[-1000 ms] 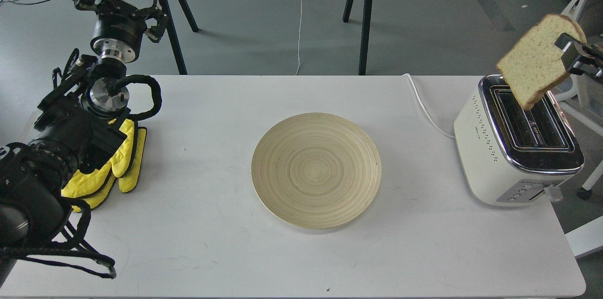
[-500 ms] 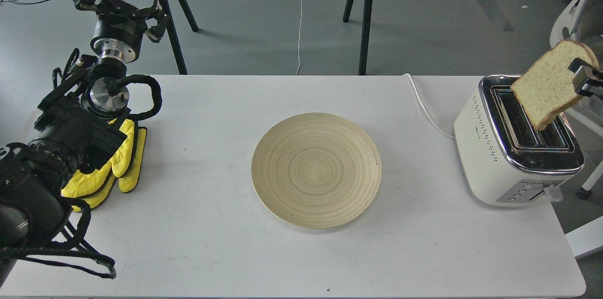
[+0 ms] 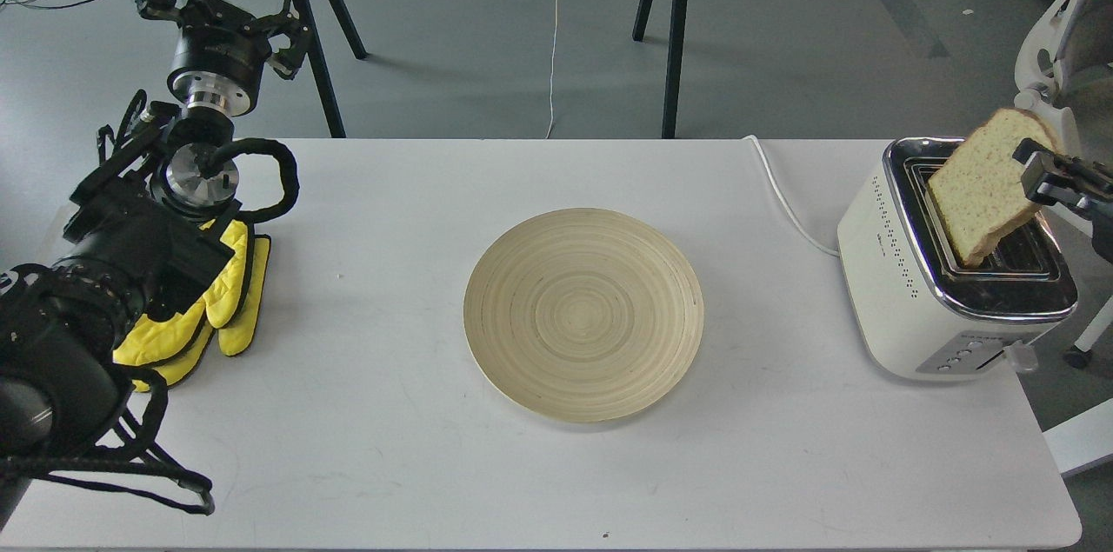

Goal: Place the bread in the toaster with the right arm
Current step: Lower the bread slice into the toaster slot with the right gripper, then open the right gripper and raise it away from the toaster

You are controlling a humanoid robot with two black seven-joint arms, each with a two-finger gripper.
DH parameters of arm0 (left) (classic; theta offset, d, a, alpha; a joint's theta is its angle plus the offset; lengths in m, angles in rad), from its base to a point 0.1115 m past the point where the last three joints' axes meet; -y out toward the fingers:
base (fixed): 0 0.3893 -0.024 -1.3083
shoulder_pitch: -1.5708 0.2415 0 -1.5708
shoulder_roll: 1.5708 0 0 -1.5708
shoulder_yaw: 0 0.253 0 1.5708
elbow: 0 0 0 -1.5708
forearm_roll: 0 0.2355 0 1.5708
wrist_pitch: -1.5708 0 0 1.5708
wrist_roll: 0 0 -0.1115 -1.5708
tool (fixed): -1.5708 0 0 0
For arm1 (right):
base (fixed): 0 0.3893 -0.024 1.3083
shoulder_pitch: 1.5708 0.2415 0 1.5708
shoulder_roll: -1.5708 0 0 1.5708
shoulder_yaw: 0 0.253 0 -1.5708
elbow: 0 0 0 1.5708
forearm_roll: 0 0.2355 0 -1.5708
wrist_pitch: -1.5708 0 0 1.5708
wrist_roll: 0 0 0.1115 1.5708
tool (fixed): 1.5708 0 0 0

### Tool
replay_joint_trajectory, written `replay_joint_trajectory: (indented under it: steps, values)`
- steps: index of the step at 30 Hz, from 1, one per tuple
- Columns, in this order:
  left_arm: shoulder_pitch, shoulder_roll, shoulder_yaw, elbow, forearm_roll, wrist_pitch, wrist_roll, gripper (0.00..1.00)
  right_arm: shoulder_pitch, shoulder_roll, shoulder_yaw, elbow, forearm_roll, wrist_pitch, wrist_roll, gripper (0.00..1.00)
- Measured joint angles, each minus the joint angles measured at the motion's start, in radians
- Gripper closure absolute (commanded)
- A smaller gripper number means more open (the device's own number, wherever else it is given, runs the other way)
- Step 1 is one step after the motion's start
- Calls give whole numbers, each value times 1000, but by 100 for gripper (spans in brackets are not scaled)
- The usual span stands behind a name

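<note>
Lower now, bread (image 3: 984, 196) (tilted) in right fingers (image 3: 1035, 174), corner inside toaster (image 3: 913, 274) slot.

A white table (image 3: 365, 465) fills most of the frame; a round wooden plate (image 3: 583, 314) lies at centre; yellow mitts (image 3: 217, 300) sit at the left edge; the toaster (image 3: 913, 300) stands at right, its white cord (image 3: 787, 200) trailing to the back edge.

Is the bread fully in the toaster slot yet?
Not yet: the bread is tilted, its lower corner at the toaster slot, held by the right gripper.
</note>
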Motion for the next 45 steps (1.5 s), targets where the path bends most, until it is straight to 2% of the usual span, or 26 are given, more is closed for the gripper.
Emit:
replay_joint_trajectory:
  steps: [2,9,11,13,16,24,29,33,36,41,45]
  values:
    - [0,0,0,0,0,0,0,0,-9,2,0,3,0,0,0,52]
    - [0,0,0,0,0,0,0,0,-12,2,19,13,5,-2,4,34]
    - [0,0,0,0,0,0,0,0,-12,2,35,15,7,-4,7,21]
    - [0,0,0,0,0,0,0,0,-12,2,71,16,12,-8,11,4]
    - [0,0,0,0,0,0,1,0,-11,22,164,16,93,-11,14,3]
    - [0,0,0,0,0,0,1,0,-9,173,407,0,639,20,18,1]
    - [1,0,0,0,0,0,1,0,-10,298,478,-74,884,74,70,1]
    - [1,0,0,0,0,0,1,0,-11,377,491,-170,1029,147,136,1]
    - [1,0,0,0,0,0,1,0,-13,409,496,-226,1140,228,167,1]
    - [0,0,0,0,0,0,1,0,-16,464,529,-313,1267,368,177,1]
    - [-1,0,-1,0,0,0,-1,0,-21,535,592,-393,1282,403,173,1]
